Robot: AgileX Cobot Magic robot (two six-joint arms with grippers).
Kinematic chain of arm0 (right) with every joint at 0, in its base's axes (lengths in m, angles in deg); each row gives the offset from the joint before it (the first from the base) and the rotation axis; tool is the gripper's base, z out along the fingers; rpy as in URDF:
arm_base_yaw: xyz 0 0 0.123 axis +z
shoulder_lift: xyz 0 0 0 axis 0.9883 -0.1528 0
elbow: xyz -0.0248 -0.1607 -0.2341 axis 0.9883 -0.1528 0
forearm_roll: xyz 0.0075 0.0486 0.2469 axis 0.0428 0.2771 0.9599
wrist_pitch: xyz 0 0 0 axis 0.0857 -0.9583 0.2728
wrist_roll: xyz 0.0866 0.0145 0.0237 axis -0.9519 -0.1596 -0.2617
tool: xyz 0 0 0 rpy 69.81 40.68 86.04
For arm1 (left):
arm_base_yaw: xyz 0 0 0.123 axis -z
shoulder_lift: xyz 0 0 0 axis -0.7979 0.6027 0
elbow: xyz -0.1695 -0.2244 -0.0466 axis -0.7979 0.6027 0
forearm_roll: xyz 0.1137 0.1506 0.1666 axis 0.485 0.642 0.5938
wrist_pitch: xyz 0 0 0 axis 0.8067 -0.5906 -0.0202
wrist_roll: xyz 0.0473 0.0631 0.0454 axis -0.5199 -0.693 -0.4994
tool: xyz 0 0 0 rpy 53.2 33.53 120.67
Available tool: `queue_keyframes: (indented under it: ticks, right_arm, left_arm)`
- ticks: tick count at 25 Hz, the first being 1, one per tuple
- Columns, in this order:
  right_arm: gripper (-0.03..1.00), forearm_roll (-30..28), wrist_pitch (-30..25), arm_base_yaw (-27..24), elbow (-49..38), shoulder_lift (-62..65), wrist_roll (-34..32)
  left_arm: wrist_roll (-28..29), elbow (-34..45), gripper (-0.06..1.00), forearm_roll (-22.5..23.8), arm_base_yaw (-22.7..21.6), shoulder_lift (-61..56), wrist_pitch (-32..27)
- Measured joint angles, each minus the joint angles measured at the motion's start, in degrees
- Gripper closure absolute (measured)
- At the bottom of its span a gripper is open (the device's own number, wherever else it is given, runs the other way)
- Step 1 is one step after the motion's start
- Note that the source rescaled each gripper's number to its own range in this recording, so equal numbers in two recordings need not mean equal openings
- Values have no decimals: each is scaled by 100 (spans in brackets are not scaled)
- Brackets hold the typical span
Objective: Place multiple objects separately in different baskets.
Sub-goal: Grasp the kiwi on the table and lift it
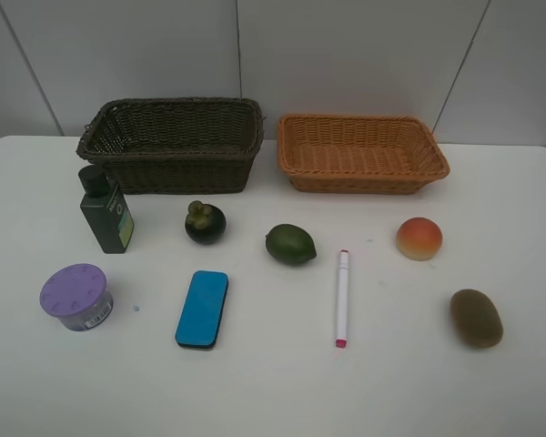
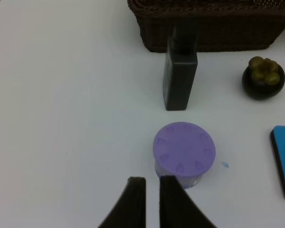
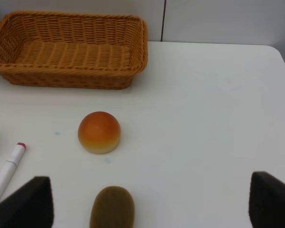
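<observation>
Zero sorted yet: left gripper (image 2: 152,190) clenched empty near tub (image 2: 184,151), right gripper (image 3: 152,202) spread wide near kiwi (image 3: 112,207); next, probably lower and close.

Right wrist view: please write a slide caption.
Open right gripper facing the kiwi, peach and empty orange basket.

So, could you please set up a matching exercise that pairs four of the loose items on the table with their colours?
Items:
1. tub
2. eraser
3. kiwi
4. peach

Colours:
a. blue
b. brown
c. purple lid
d. orange-red

Pairs: 1-c, 2-a, 3-b, 4-d.
</observation>
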Motion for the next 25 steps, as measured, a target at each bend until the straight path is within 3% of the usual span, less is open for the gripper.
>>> queue_keyframes:
  ticks: [25]
  right_arm:
    - [-3,0,0,0,0,0,0]
  left_arm:
    - [0,0,94,0,0,0,0]
